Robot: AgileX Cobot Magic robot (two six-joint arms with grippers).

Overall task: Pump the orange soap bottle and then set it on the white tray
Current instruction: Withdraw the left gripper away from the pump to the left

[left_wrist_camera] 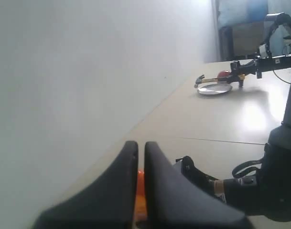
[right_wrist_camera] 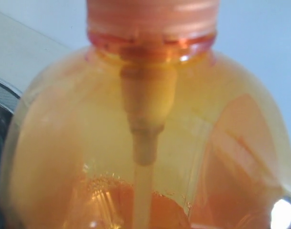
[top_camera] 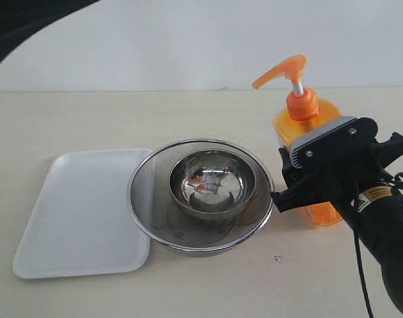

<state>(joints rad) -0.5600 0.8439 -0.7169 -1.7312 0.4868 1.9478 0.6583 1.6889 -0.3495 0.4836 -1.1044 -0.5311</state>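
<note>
Beige table (top_camera: pixel 208 291) is running under a plain white wall (top_camera: pixel 188 40) in the exterior view. The white tray (top_camera: pixel 75 212) is lying flat at 9 o'clock of the steel mesh strainer (top_camera: pixel 143 199), whose rim is overlapping the tray's near edge. A small steel bowl (top_camera: pixel 212 185) is sitting inside the strainer. The orange soap bottle (top_camera: pixel 304 106) is tilted with its top leaning left at 3 o'clock of the strainer, well apart from the tray, with its pump head (top_camera: pixel 280 71) pointing toward 8 o'clock. My right gripper (top_camera: pixel 287 179) is sitting at the bottle's body, covering most of it. My right wrist camera is filling with the bottle's shoulder and dip tube and showing no fingers, so I cannot tell if those jaws are clamping it or just flanking it. My left gripper (left_wrist_camera: pixel 141 157) is holding its jaws together with only a thin slit between, gripping nothing, with a sliver of orange showing beyond them. My left arm (top_camera: pixel 29 20) is showing only as a dark blur at the 10 o'clock corner.
</note>
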